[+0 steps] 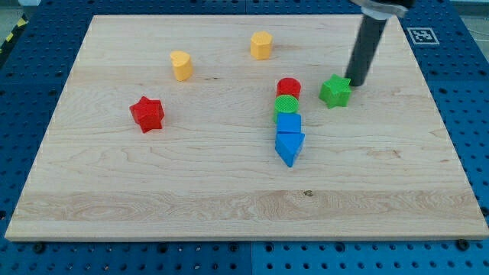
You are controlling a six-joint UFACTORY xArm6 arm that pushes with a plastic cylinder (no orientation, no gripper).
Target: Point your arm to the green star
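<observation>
A: On the wooden board (229, 191), the rod's tip (356, 82) rests at the upper right edge of the green star (335, 91), touching it or just beside it; which one cannot be told. The rod is a single bar with nothing to spread or pinch.

B: The star sits right of centre. Left of it, a red cylinder (289, 87), green cylinder (286, 108), blue cube (289, 123) and blue triangle (289, 147) form a touching column. A red star (147, 114) lies far left; a yellow heart (182, 66) and yellow hexagon (261, 46) sit near the top.
</observation>
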